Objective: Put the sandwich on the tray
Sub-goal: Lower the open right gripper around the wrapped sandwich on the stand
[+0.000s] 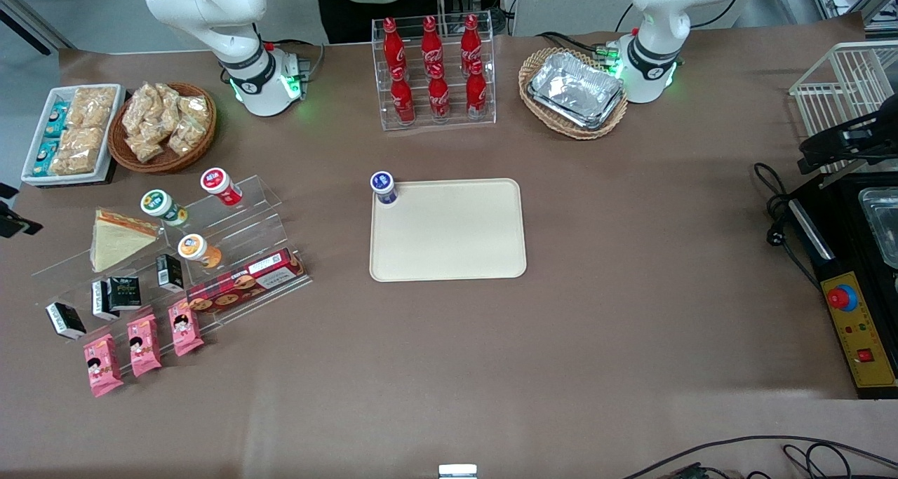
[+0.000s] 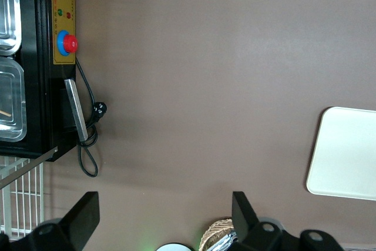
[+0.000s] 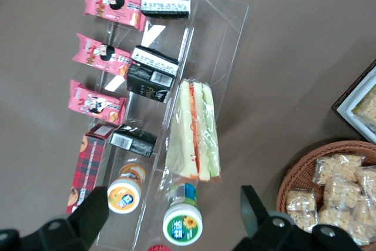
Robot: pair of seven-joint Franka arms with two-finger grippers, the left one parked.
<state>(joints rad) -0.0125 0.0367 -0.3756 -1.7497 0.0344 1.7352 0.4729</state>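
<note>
Overhead, gripper spread wide and empty, touching nothing, poised above the sandwich. Sandwich lying wrapped on the clear acrylic stand at the working arm's end of the table (filling edge up). Tray mid-table, well apart, a blue-lidded cup at one corner. Fingertips only partly seen, cut off by the wrist view's edge.

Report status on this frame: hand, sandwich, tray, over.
Hand open, above the clear acrylic stand. Wrapped triangular sandwich on the stand, ungrasped. Cream-beige rectangular tray bare except the blue-lidded cup at a corner.
</note>
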